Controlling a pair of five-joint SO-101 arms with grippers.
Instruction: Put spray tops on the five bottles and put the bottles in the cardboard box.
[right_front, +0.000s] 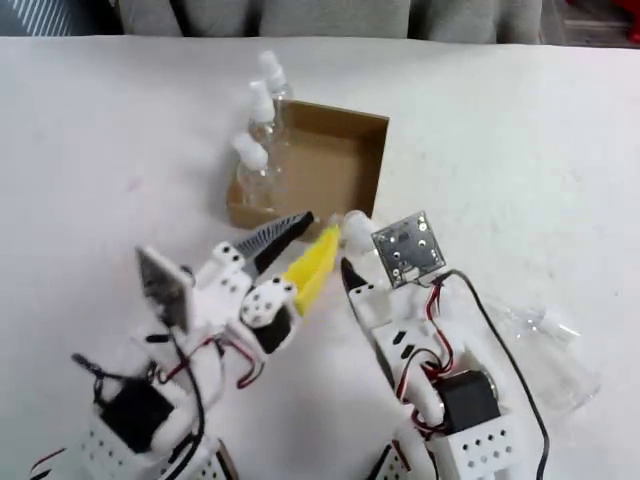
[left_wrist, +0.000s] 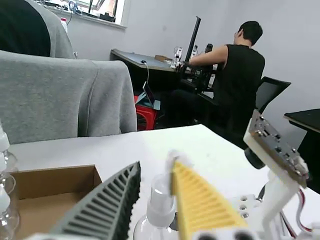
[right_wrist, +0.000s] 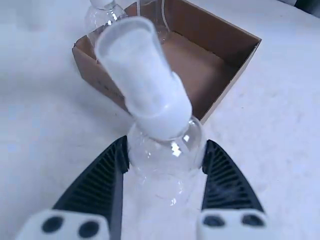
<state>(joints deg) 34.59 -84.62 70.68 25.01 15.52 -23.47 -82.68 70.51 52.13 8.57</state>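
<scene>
Your right gripper (right_wrist: 165, 147) is clamped on the belly of a clear spray bottle (right_wrist: 161, 167). Its black fingers (right_wrist: 107, 175) press in from both sides, and the white spray top (right_wrist: 145, 75) is already on. In the high view that bottle stands roughly upright at the centre of the frame.

Your left gripper (right_front: 319, 227) comes in from the lower left with its grey and yellow fingers apart. They flank the spray top without closing on it, and the yellow tip sits just beside the cap.

The cardboard box (right_front: 378, 165) lies up and to the left of the held bottle, whose base is just beside the box's near right corner. The right arm looks better placed to carry it in, judging by how things lie. The lift would have to clear the near wall and the left gripper's open fingers.

Three capped bottles (right_front: 262, 105) line the box's left edge, standing inside it. A fifth bottle (right_front: 545, 350) lies on its side at the lower right, well apart.

The white table (right_front: 520, 130) runs up to grey cushions (left_wrist: 50, 95) beyond its far edge.
</scene>
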